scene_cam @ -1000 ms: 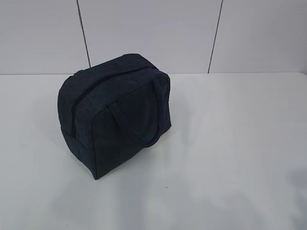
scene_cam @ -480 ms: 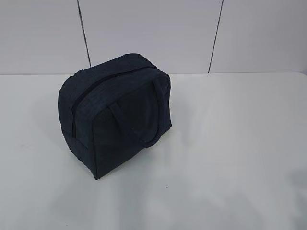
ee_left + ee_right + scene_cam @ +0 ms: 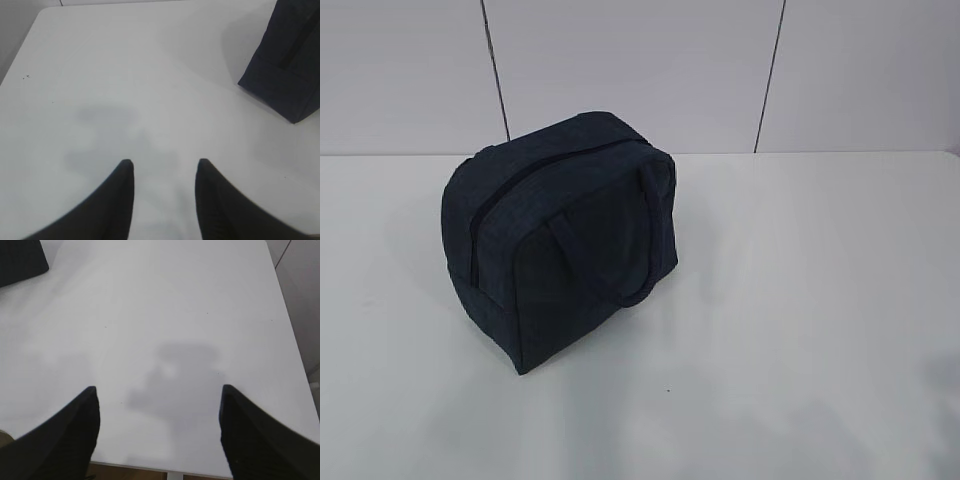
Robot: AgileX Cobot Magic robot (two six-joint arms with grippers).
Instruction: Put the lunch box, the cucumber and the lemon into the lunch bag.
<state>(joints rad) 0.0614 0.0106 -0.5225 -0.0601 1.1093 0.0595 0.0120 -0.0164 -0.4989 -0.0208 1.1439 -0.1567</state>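
Note:
The dark navy lunch bag (image 3: 560, 235) stands on the white table (image 3: 800, 300), left of centre, with its zipper closed along the top and one loop handle hanging down its front. A corner of the lunch bag (image 3: 285, 70) shows at the upper right of the left wrist view, and another corner of the lunch bag (image 3: 20, 260) at the upper left of the right wrist view. My left gripper (image 3: 164, 162) hovers open over bare table with nothing between its fingers. My right gripper (image 3: 159, 388) stands wide open and empty near the table's front edge. The lunch box, the cucumber and the lemon are out of view.
A grey panelled wall (image 3: 640, 70) rises behind the table. The table's front edge (image 3: 165, 467) lies just below my right gripper, and its right edge (image 3: 290, 330) runs close by. The table's left edge (image 3: 20, 55) shows in the left wrist view.
Neither the lunch bag nor anything else in the exterior view has shifted.

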